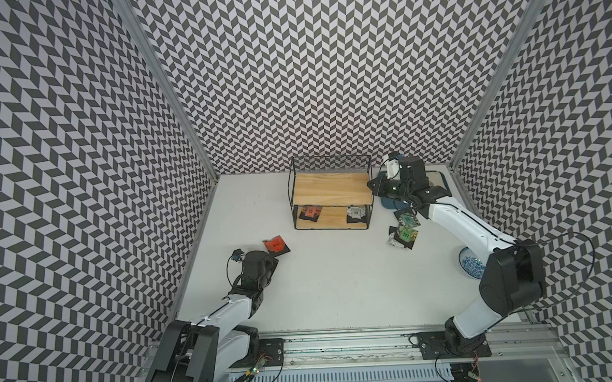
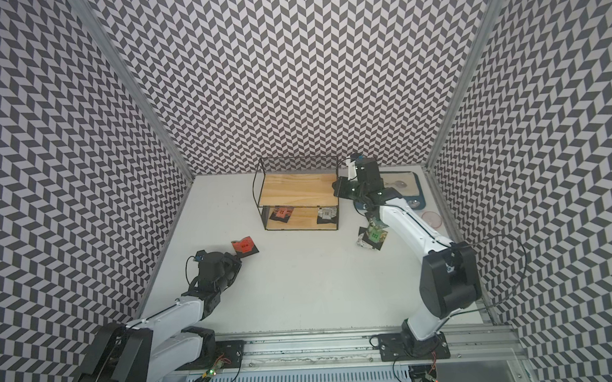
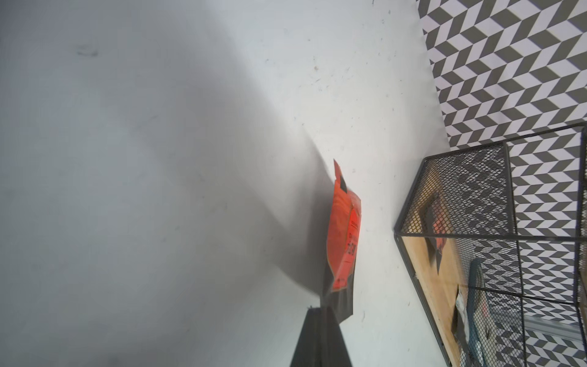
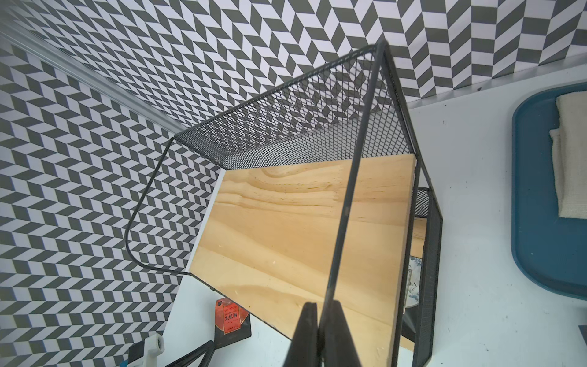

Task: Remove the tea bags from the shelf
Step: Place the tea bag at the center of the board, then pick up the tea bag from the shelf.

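Left tool (image 1: 274,260) pinching one orange-red tea bag (image 1: 276,245) | shelf (image 1: 331,190): two | pile (image 1: 405,234): three

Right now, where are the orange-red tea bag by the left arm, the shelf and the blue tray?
orange-red tea bag (image 1: 275,244): in a top view, orange face.
shelf (image 1: 333,189): in a top view, upper board.
blue tray (image 4: 536,238): right wrist view, bare floor.

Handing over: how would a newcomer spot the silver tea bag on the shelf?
Find the black wire shelf by the back wall. On its lower board, look at the end nearer the blue tray. The silver tea bag there is pale-faced; its only neighbour, an orange-red tea bag, lies at the other end.
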You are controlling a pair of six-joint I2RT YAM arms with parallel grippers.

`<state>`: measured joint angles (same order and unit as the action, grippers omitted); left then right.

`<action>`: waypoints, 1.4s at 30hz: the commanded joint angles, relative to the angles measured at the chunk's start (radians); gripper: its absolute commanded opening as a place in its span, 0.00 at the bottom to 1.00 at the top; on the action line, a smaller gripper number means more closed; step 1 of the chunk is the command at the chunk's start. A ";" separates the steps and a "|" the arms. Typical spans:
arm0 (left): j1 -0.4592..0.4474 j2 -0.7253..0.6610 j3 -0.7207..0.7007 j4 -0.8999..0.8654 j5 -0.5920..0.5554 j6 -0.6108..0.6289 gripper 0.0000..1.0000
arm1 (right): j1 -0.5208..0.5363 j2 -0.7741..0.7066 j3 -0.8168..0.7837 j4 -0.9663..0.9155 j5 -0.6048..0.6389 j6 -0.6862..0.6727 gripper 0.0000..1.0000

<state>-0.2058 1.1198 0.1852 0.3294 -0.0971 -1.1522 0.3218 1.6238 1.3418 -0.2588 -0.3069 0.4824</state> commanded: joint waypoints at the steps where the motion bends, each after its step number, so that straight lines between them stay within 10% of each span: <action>1: 0.011 -0.004 -0.006 -0.040 0.010 0.031 0.24 | -0.001 0.052 -0.012 -0.079 -0.004 -0.031 0.00; 4: 0.011 -0.026 0.015 -0.116 -0.004 0.023 0.55 | 0.000 0.057 -0.010 -0.079 -0.006 -0.033 0.00; 13: -0.155 -0.316 0.047 -0.182 -0.035 -0.016 0.46 | 0.000 0.064 0.002 -0.083 -0.003 -0.030 0.00; 21: -0.492 0.106 0.176 0.123 -0.200 0.050 0.44 | 0.003 0.069 0.005 -0.087 0.007 -0.027 0.00; 29: -0.478 0.518 0.400 0.352 -0.230 0.057 0.53 | 0.005 0.055 0.002 -0.092 0.008 -0.023 0.00; 42: -0.359 0.696 0.462 0.526 -0.137 -0.259 0.54 | 0.028 0.029 -0.040 -0.060 0.003 0.003 0.00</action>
<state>-0.5758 1.7866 0.6338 0.7853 -0.2649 -1.3159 0.3252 1.6306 1.3453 -0.2497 -0.3000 0.4870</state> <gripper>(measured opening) 0.537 0.069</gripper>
